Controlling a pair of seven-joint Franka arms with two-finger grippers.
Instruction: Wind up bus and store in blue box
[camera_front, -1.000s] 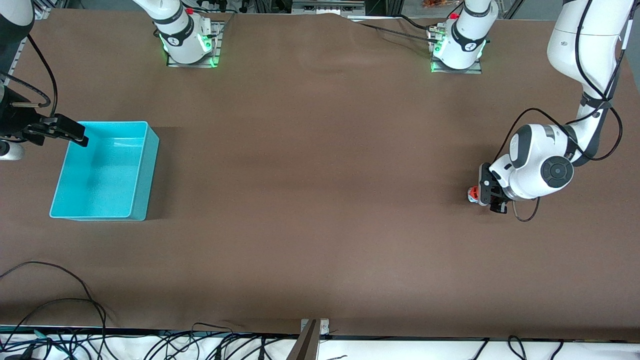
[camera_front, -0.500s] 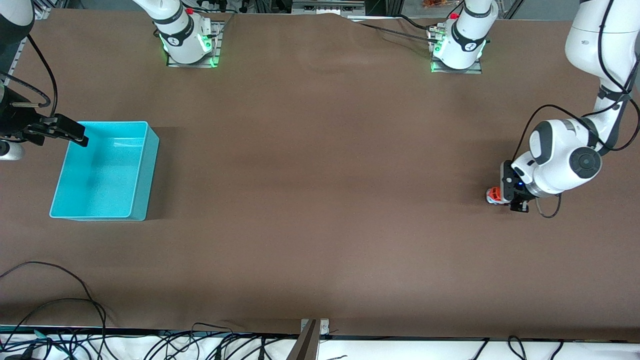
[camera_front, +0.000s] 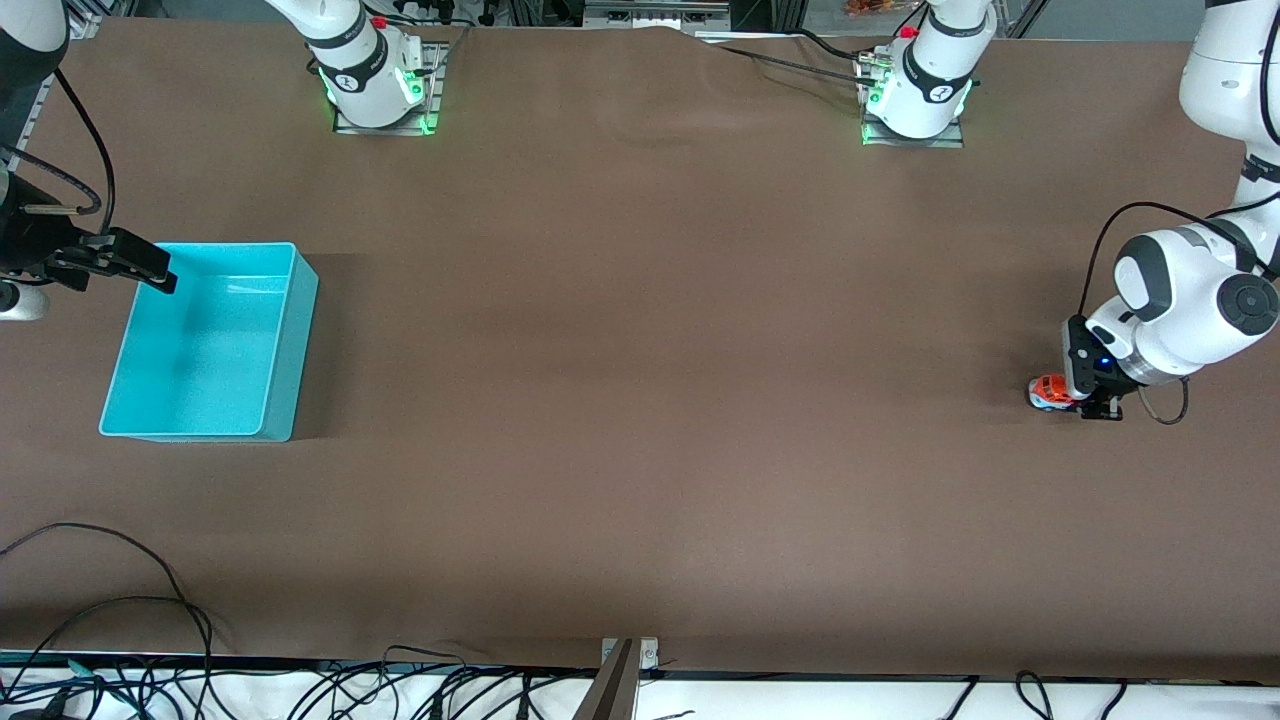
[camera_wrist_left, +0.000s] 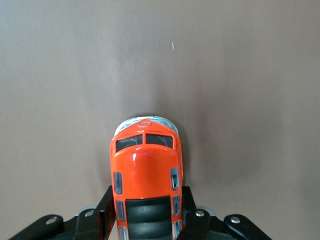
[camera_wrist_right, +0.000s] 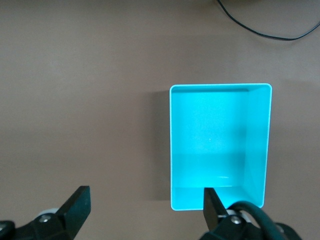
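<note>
bus (camera_front: 1048, 392) in left gripper (camera_front: 1082, 398) — low

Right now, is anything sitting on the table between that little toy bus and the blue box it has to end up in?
Nothing visible: bare table separates the bus, clamped in the left gripper, from the blue box.

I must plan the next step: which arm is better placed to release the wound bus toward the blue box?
Left: left gripper is shut on the bus. Right gripper waits open over the blue box.
</note>
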